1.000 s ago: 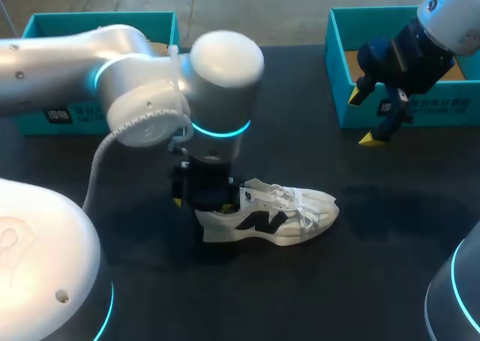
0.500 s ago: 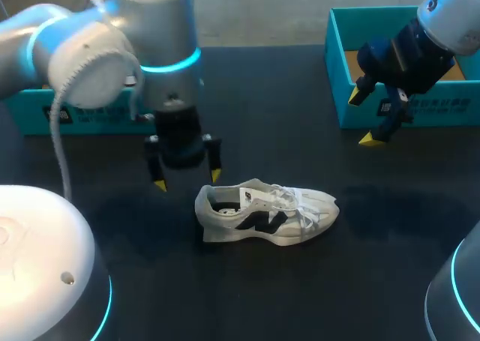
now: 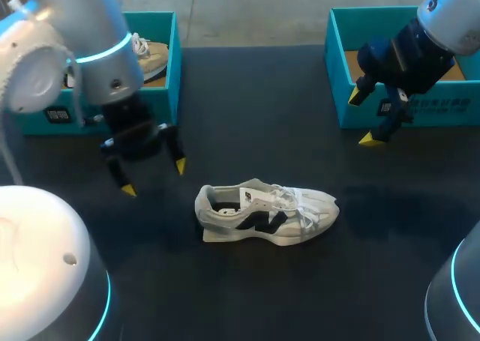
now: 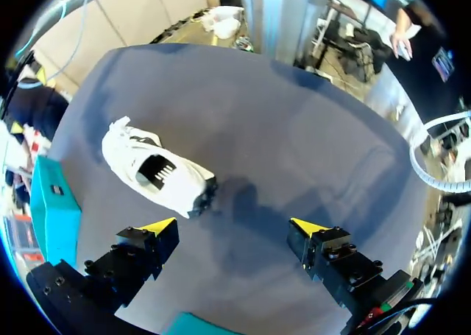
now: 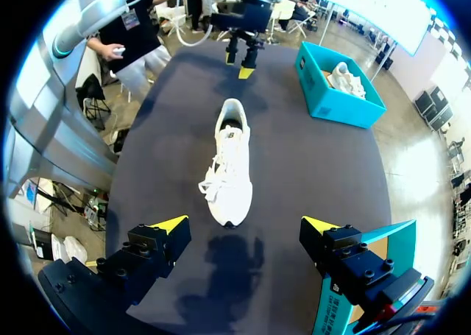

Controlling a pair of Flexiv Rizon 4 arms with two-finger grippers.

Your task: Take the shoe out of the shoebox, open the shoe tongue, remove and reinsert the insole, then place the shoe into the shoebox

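A white shoe (image 3: pixel 266 213) with a dark side mark lies upright on the black table, heel towards my left arm and toe towards the right. Its laces are loose and its mouth shows dark inside. My left gripper (image 3: pixel 154 177) hangs open and empty to the left of the heel, clear of it; in the left wrist view the shoe (image 4: pixel 158 174) lies ahead of the left gripper (image 4: pixel 232 226). My right gripper (image 3: pixel 362 118) is open and empty at the front wall of the right shoebox (image 3: pixel 337 64). From the right gripper (image 5: pixel 244 224) the shoe (image 5: pixel 229 162) lies straight ahead, toe nearest.
The teal left shoebox (image 3: pixel 171 49) stands at the back left with another pale shoe (image 3: pixel 150 56) in it. The right shoebox shows a brown cardboard floor. Bare black tabletop surrounds the shoe on all sides.
My left arm has lifted away from the shoe's heel and swung back to the left, with its fingers spreading a little wider. The shoe and my right arm have stayed put.
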